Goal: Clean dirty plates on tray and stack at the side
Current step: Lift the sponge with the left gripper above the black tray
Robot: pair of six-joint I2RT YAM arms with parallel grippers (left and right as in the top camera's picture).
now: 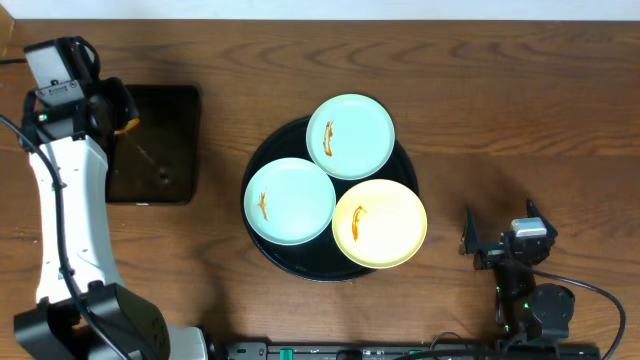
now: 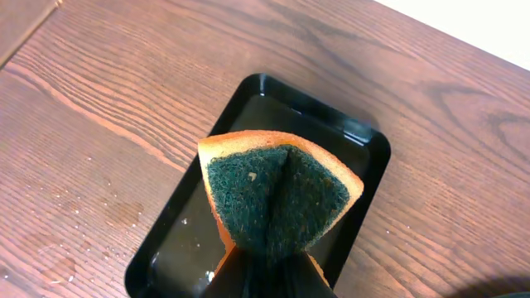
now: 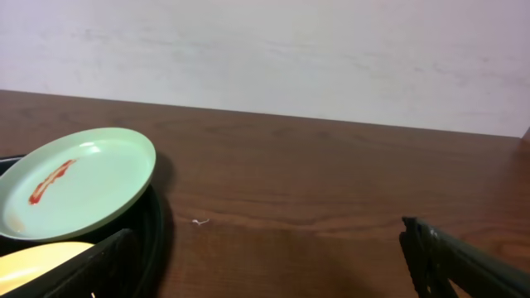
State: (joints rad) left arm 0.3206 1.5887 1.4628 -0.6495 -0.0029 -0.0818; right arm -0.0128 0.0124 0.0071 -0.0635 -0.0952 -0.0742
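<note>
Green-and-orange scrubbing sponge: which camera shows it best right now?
Left wrist view: the green-and-orange scrubbing sponge fills mid-frame, folded and pinched in the left tool, over the small rectangular black tray. Overhead shows only an orange sliver at that tool. The right wrist view does not show it.

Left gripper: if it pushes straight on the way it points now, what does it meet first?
The sponge in the left gripper leads; straight ahead is the small rectangular black tray. It would likely meet the tray's floor first, though the gap is unclear.
</note>
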